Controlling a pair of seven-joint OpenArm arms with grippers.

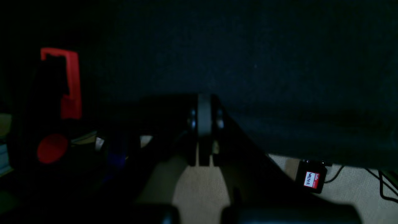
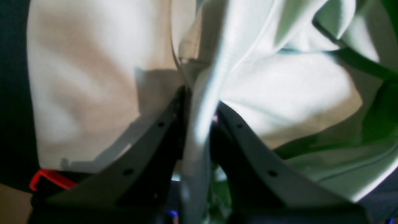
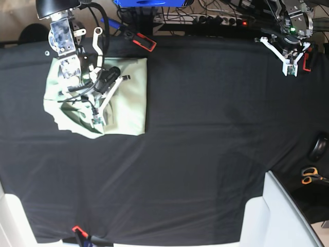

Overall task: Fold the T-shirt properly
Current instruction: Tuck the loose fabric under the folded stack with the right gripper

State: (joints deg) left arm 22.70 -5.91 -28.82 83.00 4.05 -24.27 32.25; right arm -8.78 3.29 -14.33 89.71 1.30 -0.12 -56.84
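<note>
The pale mint-green T-shirt (image 3: 126,92) lies crumpled and partly folded on the black cloth at the far left of the base view. My right gripper (image 3: 96,120) is down on its front left part. In the right wrist view the right gripper (image 2: 200,109) is shut on a bunched fold of the T-shirt (image 2: 279,93), which runs up between the two fingers. My left gripper (image 3: 290,71) hangs at the far right back edge, away from the shirt. The left wrist view shows the left gripper (image 1: 204,102) shut with nothing in it, over dark cloth.
The black table covering (image 3: 205,128) spans the whole table. Orange-handled scissors (image 3: 310,176) and a dark rounded object (image 3: 318,148) sit off the right edge. A white surface (image 3: 277,216) is at the front right. Red clamps (image 3: 145,42) and cables line the back edge.
</note>
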